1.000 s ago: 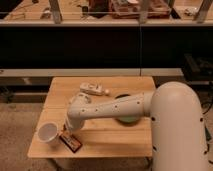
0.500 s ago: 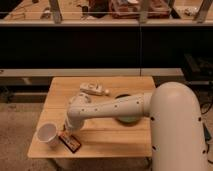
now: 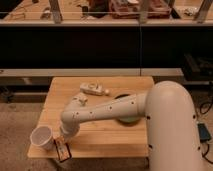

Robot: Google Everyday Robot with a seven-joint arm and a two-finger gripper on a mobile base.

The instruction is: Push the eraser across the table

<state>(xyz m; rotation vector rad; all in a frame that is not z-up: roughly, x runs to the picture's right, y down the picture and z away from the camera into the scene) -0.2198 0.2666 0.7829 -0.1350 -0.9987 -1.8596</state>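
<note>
A long dark wall (image 3: pixel 100 47) stands at the back, with a pale ledge (image 3: pixel 75 72) along its foot. On top is a wooden counter (image 3: pixel 30 11) with grey posts (image 3: pixel 55 12). The floor (image 3: pixel 20 125) is speckled brown-grey. The gripper (image 3: pixel 64 137) is low at the front left corner of the table (image 3: pixel 110 142).

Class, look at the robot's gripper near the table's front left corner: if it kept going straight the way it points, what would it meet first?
Probably the eraser, lying just below the gripper, which points down at the table beside the white cup. Depth is unclear.
</note>
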